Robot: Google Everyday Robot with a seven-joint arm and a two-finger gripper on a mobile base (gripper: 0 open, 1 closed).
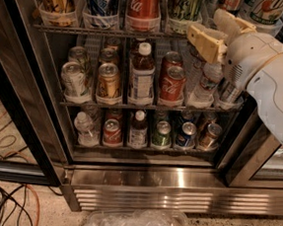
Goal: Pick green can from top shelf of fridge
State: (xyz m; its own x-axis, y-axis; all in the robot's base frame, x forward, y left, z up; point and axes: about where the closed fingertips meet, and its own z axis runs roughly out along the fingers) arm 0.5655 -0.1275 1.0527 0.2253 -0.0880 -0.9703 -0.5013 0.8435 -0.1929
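Gripper point(211, 31), fingers spread and empty, hovers just right of the green can point(184, 4) on the top shelf point(55, 28). Risk: a finger may strike the neighbouring red cola can point(143, 3), toppling both.

Only clean read: white "Coca-Cola" script on the red can point(143, 3), which stands in a tub on the top shelf point(89, 31). The front red can point(172, 84) on the middle rack shows the same script, partly readable. The blue can point(186, 135) on the bottom rack has a round logo, brand not legible. The bottle point(142, 83) has a label with print too small to read. The green can point(184, 4) shows leafy markings and no readable word. The white can point(264, 7) at top right has red-and-green lettering, illegible. The gripper point(206, 29) is at the top shelf's front edge, right of the Coca-Cola can.
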